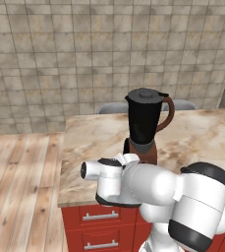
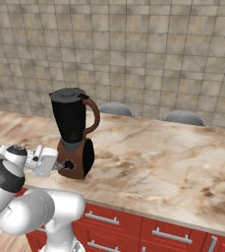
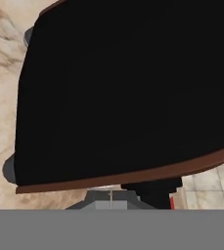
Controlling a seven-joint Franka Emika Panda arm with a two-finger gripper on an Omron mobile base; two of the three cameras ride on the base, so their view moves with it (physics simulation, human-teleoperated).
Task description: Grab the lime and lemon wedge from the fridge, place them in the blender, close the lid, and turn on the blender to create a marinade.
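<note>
Blender (image 2: 73, 134) on marble counter (image 2: 173, 167); tiled wall (image 2: 148, 49).

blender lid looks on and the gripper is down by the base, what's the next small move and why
Probably nudge the shut gripper a touch further onto the round dark knob and turn it. The lid already sits on the jug of the blender, and the gripper is level with the knob at the front of the brown base, so switching on seems to be what is left.

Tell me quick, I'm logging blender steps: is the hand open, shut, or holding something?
Hand: shut, holding nothing, its tip at the knob on the blender base.
</note>
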